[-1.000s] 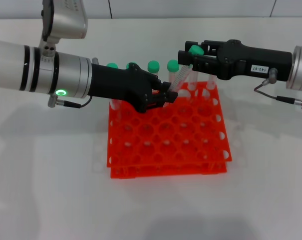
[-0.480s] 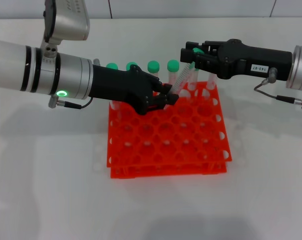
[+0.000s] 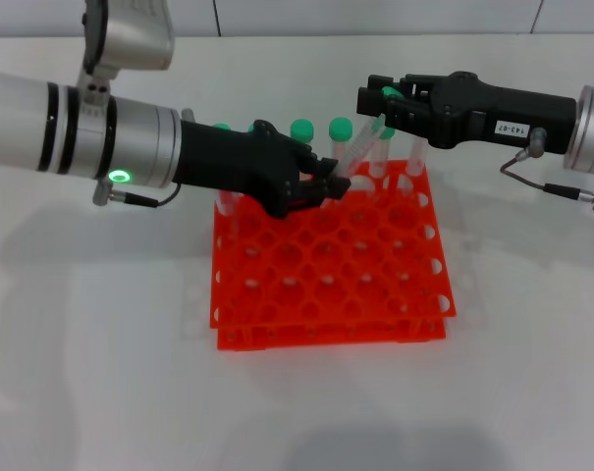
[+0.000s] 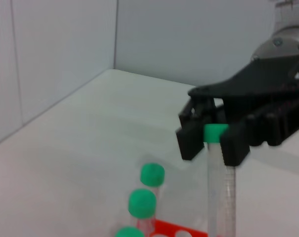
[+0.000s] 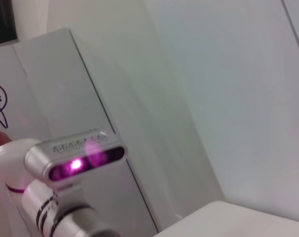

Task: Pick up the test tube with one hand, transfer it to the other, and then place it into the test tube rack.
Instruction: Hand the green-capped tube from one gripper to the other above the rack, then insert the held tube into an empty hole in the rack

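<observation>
Handover step: the left hand grips the lower end of the test tube, held tilted over the back of the test tube rack, while the right hand has its fingers around the green cap, though a firm clamp cannot be told. Next move, I judge: right hand secures the cap end, left hand lets go, then the tube goes down into a free hole. Other capped tubes stand in the back row just beside, easy to bump; white worktop around.
</observation>
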Tool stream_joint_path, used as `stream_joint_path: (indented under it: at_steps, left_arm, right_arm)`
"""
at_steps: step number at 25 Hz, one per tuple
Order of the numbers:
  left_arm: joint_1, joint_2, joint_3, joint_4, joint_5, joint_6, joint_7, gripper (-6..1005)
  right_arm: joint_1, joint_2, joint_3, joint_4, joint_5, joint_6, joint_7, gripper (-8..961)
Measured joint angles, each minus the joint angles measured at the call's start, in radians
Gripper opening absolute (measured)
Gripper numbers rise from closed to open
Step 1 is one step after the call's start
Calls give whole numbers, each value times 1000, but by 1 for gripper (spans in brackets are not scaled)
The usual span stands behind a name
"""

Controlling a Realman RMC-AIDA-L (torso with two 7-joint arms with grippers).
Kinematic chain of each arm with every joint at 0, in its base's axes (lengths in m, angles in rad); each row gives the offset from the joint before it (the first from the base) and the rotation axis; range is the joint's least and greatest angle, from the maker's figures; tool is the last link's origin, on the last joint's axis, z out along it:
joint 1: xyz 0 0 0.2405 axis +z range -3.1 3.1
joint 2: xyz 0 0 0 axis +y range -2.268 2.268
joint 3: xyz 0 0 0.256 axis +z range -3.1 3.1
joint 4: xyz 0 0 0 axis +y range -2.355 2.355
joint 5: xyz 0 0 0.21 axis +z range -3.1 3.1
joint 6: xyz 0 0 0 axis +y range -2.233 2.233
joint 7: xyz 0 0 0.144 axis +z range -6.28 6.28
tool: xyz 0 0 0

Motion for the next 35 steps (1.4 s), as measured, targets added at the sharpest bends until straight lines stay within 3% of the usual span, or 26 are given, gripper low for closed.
stream_joint_path:
  at_steps: [7, 14, 23, 28, 35]
  left_arm:
    - [17, 0, -1, 78, 0, 24, -55, 208]
    - [28, 3, -1, 136, 4, 65, -123, 459]
    - [105, -2, -1, 411, 106, 155, -327, 846]
    - [158, 0, -8, 561, 164, 191, -424, 885]
    - [285, -4, 2, 816, 205, 222, -522, 893]
  right_arm:
    - [-3, -2, -2, 3, -5, -7, 0, 260]
    - [-6, -5, -2, 3, -6, -8, 1, 260]
    - [-9, -10, -2, -5, -6, -11, 6, 260]
    - [-12, -14, -1, -13, -8, -12, 5, 260]
    - [-6, -17, -2, -30, -16, -11, 2, 260]
